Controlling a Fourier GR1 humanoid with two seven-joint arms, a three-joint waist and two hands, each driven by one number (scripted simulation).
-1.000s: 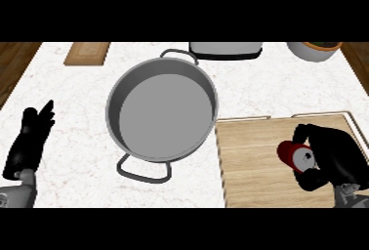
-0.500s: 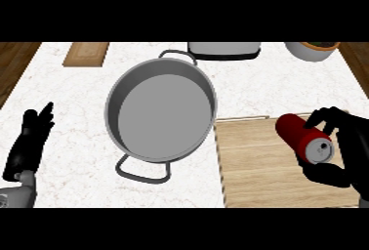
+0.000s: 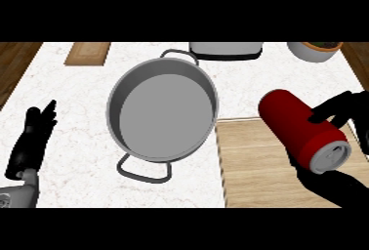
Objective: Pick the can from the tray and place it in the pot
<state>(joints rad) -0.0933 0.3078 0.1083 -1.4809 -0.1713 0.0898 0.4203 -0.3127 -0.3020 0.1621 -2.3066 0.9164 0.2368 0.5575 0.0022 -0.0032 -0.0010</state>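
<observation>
Holding: my right hand (image 3: 338, 146) is curled round the can (image 3: 302, 129), raised above the tray (image 3: 252, 161).
Can axis: tilted, running from 11 down to 5 o'clock, silver end toward me.
Pot (image 3: 162, 112): lies at 9 o'clock from the can, so I judge a leftward carry comes next.
Left hand (image 3: 32, 136): resting at the left edge, fingers straight, holding nothing.

wooden board (image 3: 88, 52) far left | toaster (image 3: 225, 50) far centre | bowl (image 3: 316, 50) far right
</observation>
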